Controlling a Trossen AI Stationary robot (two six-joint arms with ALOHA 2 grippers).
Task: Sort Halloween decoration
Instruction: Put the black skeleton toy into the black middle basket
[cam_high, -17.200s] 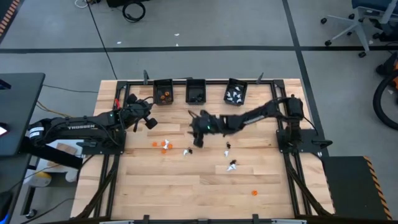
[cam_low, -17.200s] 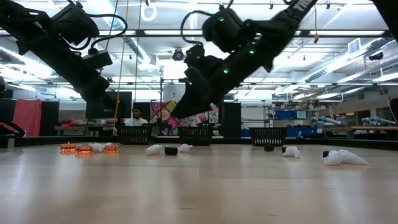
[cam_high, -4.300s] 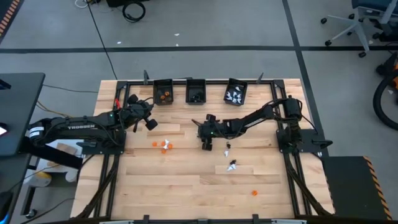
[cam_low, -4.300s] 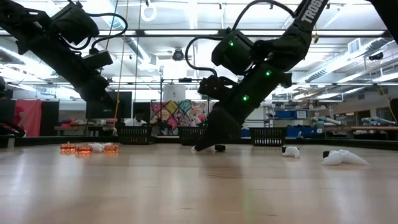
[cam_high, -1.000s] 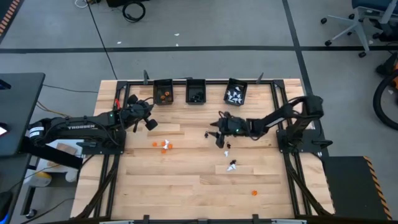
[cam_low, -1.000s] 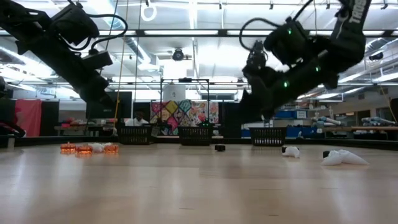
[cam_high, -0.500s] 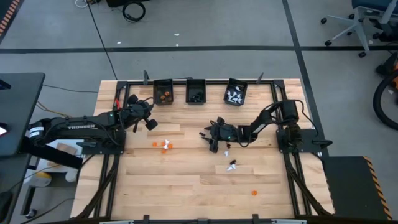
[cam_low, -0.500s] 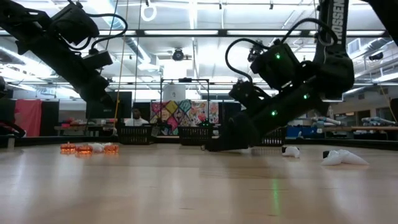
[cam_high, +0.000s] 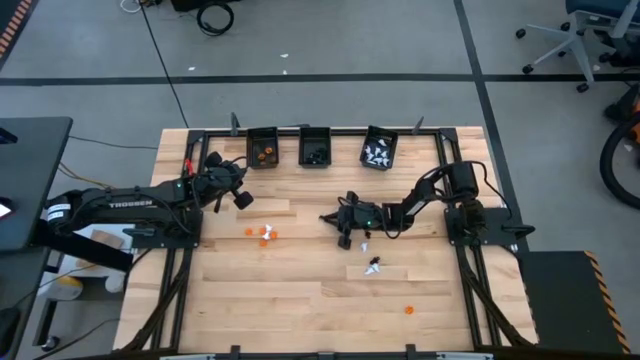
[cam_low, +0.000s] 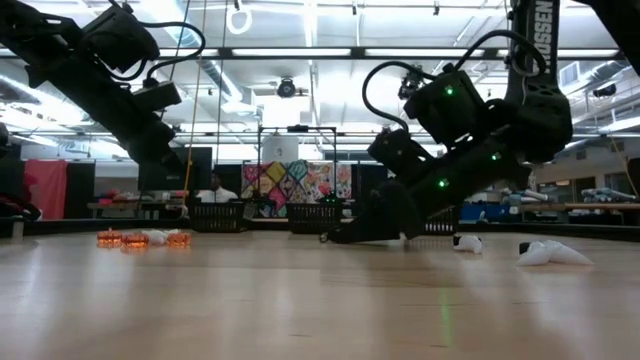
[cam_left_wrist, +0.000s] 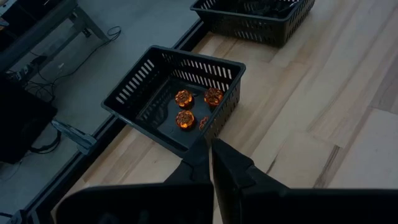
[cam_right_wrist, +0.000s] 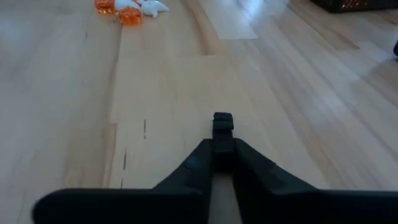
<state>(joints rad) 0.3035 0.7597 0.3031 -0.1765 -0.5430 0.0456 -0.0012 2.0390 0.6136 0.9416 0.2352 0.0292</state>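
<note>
The Halloween decoration lies scattered on the wooden table: orange and white trinkets (cam_high: 263, 234) left of centre, white and black ones (cam_high: 372, 265) right of centre, and one orange piece (cam_high: 408, 309) near the front. My right gripper (cam_right_wrist: 222, 142) is down at the table's middle (cam_high: 326, 218), shut on a small black trinket (cam_right_wrist: 222, 120). My left gripper (cam_left_wrist: 210, 148) hangs shut and empty above the table (cam_high: 243, 200), near the left bin (cam_left_wrist: 174, 99), which holds orange trinkets. My right gripper pinches the black trinket's near end (cam_right_wrist: 222, 132) between its two fingertips. Its far end sticks out beyond them. The fingers slant down from the table's right side, with their tips low at the tabletop (cam_low: 332, 237). Whether the trinket rests on the wood, I cannot tell.
Three small black bins stand along the far edge: orange pieces in the left (cam_high: 262, 148), black ones in the middle (cam_high: 315, 148), white ones in the right (cam_high: 378, 150). A black frame (cam_high: 440, 150) borders the table. In the low view a person (cam_low: 217, 187) shows far behind.
My right gripper has come down from above the table and gone toward the table's left edge, onto the black trinket that lay free on the wood a second ago. Its fingertips now sit low at the tabletop.
</note>
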